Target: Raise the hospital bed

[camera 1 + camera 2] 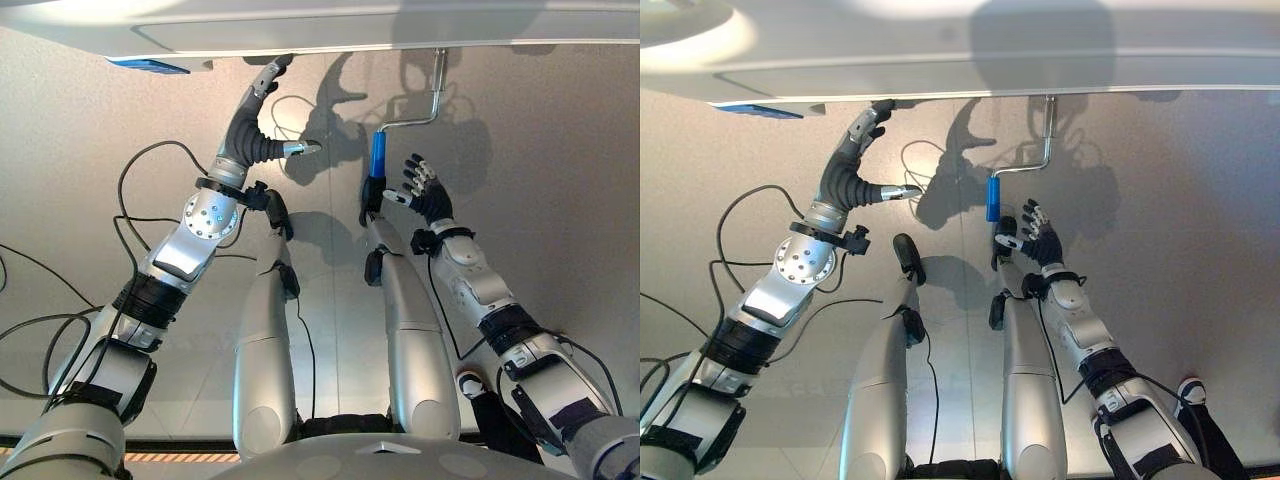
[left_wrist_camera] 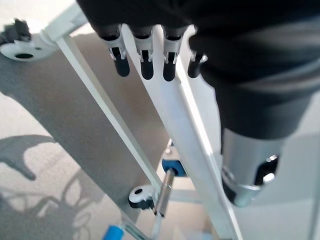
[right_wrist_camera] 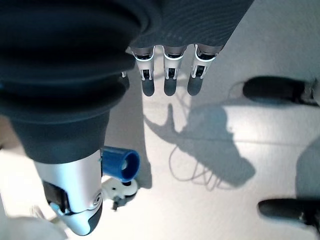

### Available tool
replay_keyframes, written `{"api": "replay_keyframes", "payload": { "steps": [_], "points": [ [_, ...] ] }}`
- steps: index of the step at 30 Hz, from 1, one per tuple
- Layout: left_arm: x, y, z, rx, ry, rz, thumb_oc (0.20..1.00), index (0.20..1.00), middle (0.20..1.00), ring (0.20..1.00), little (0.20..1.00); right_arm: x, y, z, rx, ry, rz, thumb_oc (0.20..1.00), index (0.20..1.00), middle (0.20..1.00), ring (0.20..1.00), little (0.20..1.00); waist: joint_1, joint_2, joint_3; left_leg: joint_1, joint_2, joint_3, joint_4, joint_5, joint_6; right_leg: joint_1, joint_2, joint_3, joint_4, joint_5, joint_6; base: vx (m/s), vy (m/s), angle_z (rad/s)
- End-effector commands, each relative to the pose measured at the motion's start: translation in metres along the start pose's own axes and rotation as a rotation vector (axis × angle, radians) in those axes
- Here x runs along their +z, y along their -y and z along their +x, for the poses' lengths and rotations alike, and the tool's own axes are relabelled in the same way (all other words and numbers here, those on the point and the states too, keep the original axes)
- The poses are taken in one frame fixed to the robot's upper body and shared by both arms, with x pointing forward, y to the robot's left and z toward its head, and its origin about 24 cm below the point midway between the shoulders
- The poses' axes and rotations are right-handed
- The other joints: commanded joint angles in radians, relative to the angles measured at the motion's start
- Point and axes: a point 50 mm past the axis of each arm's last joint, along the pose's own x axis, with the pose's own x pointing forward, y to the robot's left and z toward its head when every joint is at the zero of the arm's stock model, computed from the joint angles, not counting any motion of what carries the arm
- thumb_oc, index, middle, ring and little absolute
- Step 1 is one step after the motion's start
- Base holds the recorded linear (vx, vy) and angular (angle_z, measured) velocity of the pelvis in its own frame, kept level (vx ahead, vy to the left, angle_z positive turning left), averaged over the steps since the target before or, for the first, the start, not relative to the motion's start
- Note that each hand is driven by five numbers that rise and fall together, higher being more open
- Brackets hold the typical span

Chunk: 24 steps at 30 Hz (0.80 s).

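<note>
The hospital bed's white foot edge [image 1: 400,30] runs across the far side of the eye views. A metal crank [image 1: 437,95] hangs below it and ends in a blue handle [image 1: 378,155]. My right hand [image 1: 425,190] is open with its fingers spread, just to the right of the handle and apart from it. In the right wrist view the handle [image 3: 120,164] sits beside the thumb [image 3: 75,200], not held. My left hand [image 1: 250,125] reaches up to the bed edge, fingers [image 2: 145,60] straight along a white frame rail [image 2: 170,125], thumb stretched out.
A blue tag [image 1: 148,66] sits under the bed edge to the left of my left hand. Under the bed are slanting white frame bars and a caster [image 2: 20,47]. A shoe [image 1: 1190,392] rests on the pale floor near my right forearm.
</note>
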Motion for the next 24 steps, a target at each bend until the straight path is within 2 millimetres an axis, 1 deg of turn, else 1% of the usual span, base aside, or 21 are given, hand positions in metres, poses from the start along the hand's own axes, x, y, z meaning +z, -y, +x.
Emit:
{"api": "replay_keyframes", "payload": {
  "steps": [1, 3, 4, 5, 8, 9, 10, 11, 12, 13, 15, 18, 20, 22, 24],
  "points": [
    [0.042, -0.004, -0.001, -0.046, 0.216, 0.057, 1.0, 1.0, 1.0, 1.0, 1.0, 0.021, -0.011, -0.008, 0.127, 0.1, 0.101, 1.0, 1.0, 1.0, 1.0, 1.0, 0.015, -0.01, -0.028, -0.065, 0.034, -0.004, 0.063, -0.046, -0.051, 0.007, -0.059, 0.029, -0.051, 0.007, 0.161, 0.0, 0.0, 0.0],
    [0.044, -0.005, -0.002, -0.062, 0.226, 0.064, 1.0, 1.0, 1.0, 1.0, 1.0, 0.023, -0.016, -0.009, 0.178, 0.098, 0.135, 1.0, 1.0, 1.0, 1.0, 1.0, 0.019, -0.01, -0.028, -0.066, 0.034, -0.004, 0.06, -0.043, -0.052, 0.01, -0.058, 0.027, -0.055, 0.008, 0.161, 0.0, 0.0, 0.0],
    [0.044, -0.006, -0.003, -0.062, 0.225, 0.064, 1.0, 1.0, 1.0, 1.0, 1.0, 0.023, -0.016, -0.009, 0.179, 0.097, 0.136, 1.0, 1.0, 1.0, 1.0, 1.0, 0.018, -0.01, -0.028, -0.066, 0.034, -0.004, 0.06, -0.043, -0.052, 0.01, -0.058, 0.026, -0.055, 0.009, 0.16, 0.0, 0.0, 0.0],
    [0.046, -0.007, -0.004, -0.079, 0.23, 0.074, 1.0, 1.0, 1.0, 1.0, 1.0, 0.026, -0.023, -0.01, 0.239, 0.089, 0.142, 1.0, 1.0, 1.0, 1.0, 1.0, 0.022, -0.011, -0.028, -0.064, 0.033, -0.005, 0.054, -0.042, -0.053, 0.013, -0.058, 0.022, -0.06, 0.009, 0.16, 0.0, 0.0, 0.0],
    [0.046, -0.009, -0.006, -0.085, 0.225, 0.082, 1.0, 1.0, 1.0, 1.0, 1.0, 0.03, -0.029, -0.009, 0.294, 0.08, 0.126, 1.0, 1.0, 1.0, 1.0, 1.0, 0.027, -0.009, -0.028, -0.061, 0.033, -0.002, 0.049, -0.04, -0.053, 0.013, -0.058, 0.02, -0.061, 0.01, 0.159, 0.0, 0.002, 0.02],
    [0.047, -0.013, -0.008, -0.082, 0.228, 0.096, 1.0, 1.0, 1.0, 1.0, 1.0, 0.036, -0.037, -0.009, 0.353, 0.087, 0.098, 1.0, 1.0, 1.0, 1.0, 1.0, 0.031, -0.006, -0.028, -0.059, 0.032, -0.002, 0.044, -0.039, -0.054, 0.014, -0.057, 0.02, -0.064, 0.009, 0.159, 0.0, 0.0, 0.0],
    [0.047, -0.014, -0.008, -0.081, 0.228, 0.096, 1.0, 1.0, 1.0, 1.0, 1.0, 0.036, -0.037, -0.009, 0.354, 0.087, 0.097, 1.0, 1.0, 1.0, 1.0, 1.0, 0.029, -0.006, -0.028, -0.059, 0.032, -0.002, 0.043, -0.039, -0.054, 0.014, -0.057, 0.02, -0.064, 0.009, 0.159, 0.0, 0.0, 0.0],
    [0.05, -0.016, -0.01, -0.077, 0.24, 0.111, 1.0, 1.0, 1.0, 1.0, 1.0, 0.047, -0.044, -0.009, 0.397, 0.12, 0.084, 1.0, 1.0, 1.0, 1.0, 1.0, 0.032, -0.006, -0.028, -0.059, 0.031, -0.001, 0.042, -0.039, -0.055, 0.013, -0.057, 0.02, -0.066, 0.009, 0.16, 0.0, 0.0, 0.0],
    [0.05, -0.016, -0.01, -0.077, 0.239, 0.112, 1.0, 1.0, 1.0, 1.0, 1.0, 0.047, -0.044, -0.009, 0.397, 0.12, 0.083, 1.0, 1.0, 1.0, 1.0, 1.0, 0.032, -0.006, -0.028, -0.059, 0.031, -0.001, 0.042, -0.039, -0.055, 0.013, -0.057, 0.02, -0.066, 0.009, 0.16, 0.0, 0.0, 0.0],
    [0.053, -0.017, -0.011, -0.07, 0.253, 0.114, 1.0, 1.0, 1.0, 1.0, 1.0, 0.055, -0.049, -0.012, 0.434, 0.145, 0.102, 1.0, 1.0, 1.0, 1.0, 1.0, 0.032, -0.007, -0.028, -0.059, 0.029, -0.001, 0.036, -0.037, -0.055, 0.014, -0.057, 0.019, -0.072, 0.01, 0.161, 0.0, 0.0, 0.0],
    [0.055, -0.017, -0.013, -0.066, 0.258, 0.118, 1.0, 1.0, 1.0, 1.0, 1.0, 0.061, -0.052, -0.016, 0.468, 0.163, 0.121, 1.0, 1.0, 1.0, 1.0, 1.0, 0.032, -0.009, -0.028, -0.059, 0.028, -0.001, 0.034, -0.038, -0.054, 0.014, -0.057, 0.017, -0.072, 0.011, 0.161, 0.0, 0.0, 0.0],
    [0.062, -0.016, -0.013, -0.075, 0.288, 0.124, 1.0, 1.0, 1.0, 1.0, 1.0, 0.062, -0.054, -0.019, 0.501, 0.147, 0.172, 1.0, 1.0, 1.0, 1.0, 1.0, 0.033, -0.008, -0.028, -0.061, 0.026, -0.002, 0.037, -0.04, -0.053, 0.01, -0.058, 0.018, -0.069, 0.012, 0.162, 0.0, 0.0, 0.0],
    [0.064, -0.015, -0.013, -0.075, 0.299, 0.122, 1.0, 1.0, 1.0, 1.0, 1.0, 0.061, -0.052, -0.019, 0.503, 0.137, 0.167, 1.0, 1.0, 1.0, 1.0, 1.0, 0.034, -0.007, -0.028, -0.06, 0.025, -0.001, 0.036, -0.04, -0.053, 0.011, -0.059, 0.018, -0.07, 0.012, 0.162, 0.0, 0.0, 0.0],
    [0.07, -0.013, -0.01, -0.087, 0.325, 0.116, 1.0, 1.0, 1.0, 1.0, 1.0, 0.056, -0.052, -0.015, 0.485, 0.103, 0.171, 1.0, 1.0, 1.0, 1.0, 1.0, 0.039, -0.002, -0.028, -0.061, 0.022, -0.002, 0.036, -0.041, -0.052, 0.012, -0.06, 0.016, -0.071, 0.011, 0.162, 0.0, 0.0, 0.0],
    [0.073, -0.012, -0.009, -0.089, 0.341, 0.105, 1.0, 1.0, 1.0, 1.0, 1.0, 0.055, -0.054, -0.011, 0.484, 0.097, 0.168, 1.0, 1.0, 1.0, 1.0, 1.0, 0.043, 0.002, -0.028, -0.064, 0.021, -0.004, 0.036, -0.04, -0.052, 0.011, -0.061, 0.016, -0.071, 0.011, 0.162, 0.0, 0.0, 0.0]
  ]
}}
